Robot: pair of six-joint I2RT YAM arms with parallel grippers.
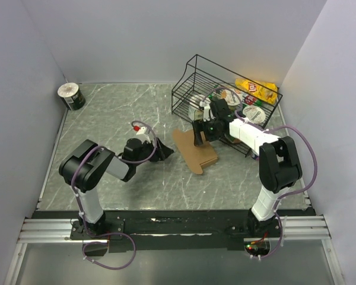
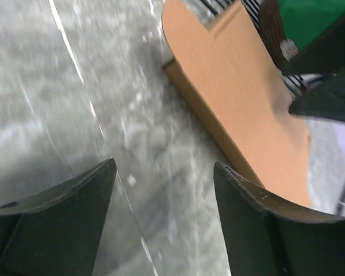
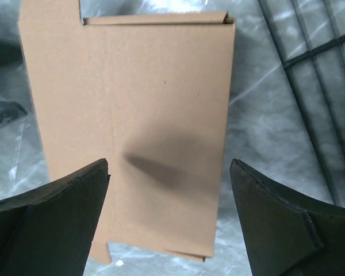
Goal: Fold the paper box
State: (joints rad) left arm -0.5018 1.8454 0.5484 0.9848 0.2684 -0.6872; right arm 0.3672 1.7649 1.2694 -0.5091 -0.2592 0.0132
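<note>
The paper box (image 1: 194,151) is a flat brown cardboard sheet, folded over on itself, lying on the marble table in front of the basket. It fills the right wrist view (image 3: 132,126) and shows at the upper right of the left wrist view (image 2: 241,98). My right gripper (image 1: 200,135) hovers over the sheet's far end, jaws open and empty, fingers (image 3: 57,224) wide apart above it. My left gripper (image 1: 164,149) is just left of the sheet, low over the table, open and empty, its right finger (image 2: 253,224) close to the sheet's edge.
A black wire basket (image 1: 225,101) with snack packets and cups stands tilted behind the sheet at the back right; its wires show in the right wrist view (image 3: 310,86). A dark tub with a white lid sits at the back left corner. White walls close in the back, left and right.
</note>
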